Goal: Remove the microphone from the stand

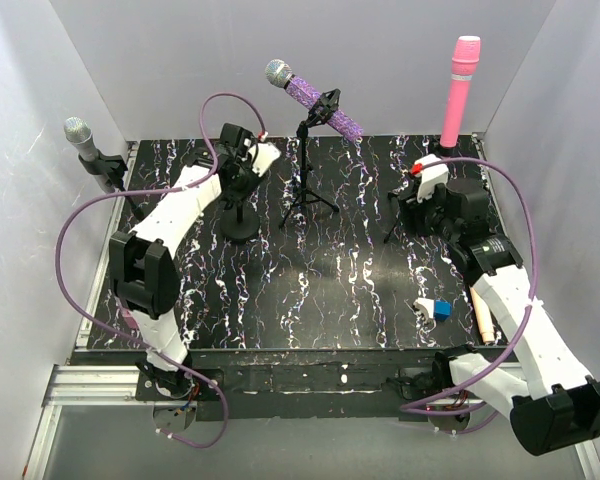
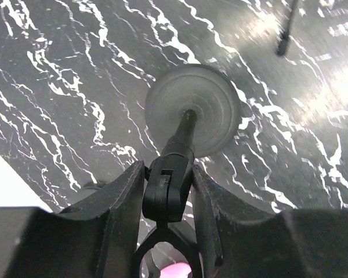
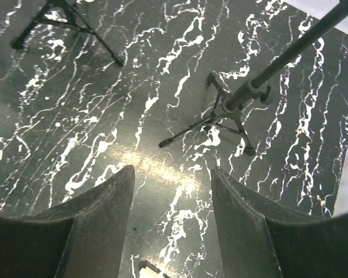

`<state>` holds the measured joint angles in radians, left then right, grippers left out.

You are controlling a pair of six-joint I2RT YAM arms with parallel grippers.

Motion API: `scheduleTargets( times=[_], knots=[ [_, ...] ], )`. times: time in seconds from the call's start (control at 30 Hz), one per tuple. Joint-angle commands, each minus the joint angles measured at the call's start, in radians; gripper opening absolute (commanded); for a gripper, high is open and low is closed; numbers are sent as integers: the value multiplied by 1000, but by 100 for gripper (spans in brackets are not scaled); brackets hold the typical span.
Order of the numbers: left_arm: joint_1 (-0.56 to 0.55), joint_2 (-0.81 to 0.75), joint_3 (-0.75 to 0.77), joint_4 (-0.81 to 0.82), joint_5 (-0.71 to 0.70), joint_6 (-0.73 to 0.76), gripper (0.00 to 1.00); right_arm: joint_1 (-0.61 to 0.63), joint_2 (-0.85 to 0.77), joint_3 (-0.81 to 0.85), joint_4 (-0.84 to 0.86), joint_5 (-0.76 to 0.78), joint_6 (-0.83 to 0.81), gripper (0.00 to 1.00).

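Black stand joint (image 2: 168, 200) above the round base (image 2: 214, 104) was clenched by the left pincer (image 2: 168, 171), while the right pincer (image 3: 172, 171) was held released over the marbled desk (image 3: 75, 116).

Left hand (image 2: 168, 171) clamped (pointing down), right hand (image 3: 172, 172) spread open.
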<state>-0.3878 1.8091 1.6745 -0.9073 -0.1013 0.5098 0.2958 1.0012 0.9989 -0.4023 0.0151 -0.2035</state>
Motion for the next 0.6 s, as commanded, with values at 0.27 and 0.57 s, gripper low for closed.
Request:
scheduleTargets(
  times=[0.27,0.57],
  knots=[
    [122,183,214,154,-2,-169,62,-3,-56,58,-99,-305,-4,63],
    [127,40,157,254,181,-197,96,-1,31,295,-130,-515,-19,70]
  ],
)
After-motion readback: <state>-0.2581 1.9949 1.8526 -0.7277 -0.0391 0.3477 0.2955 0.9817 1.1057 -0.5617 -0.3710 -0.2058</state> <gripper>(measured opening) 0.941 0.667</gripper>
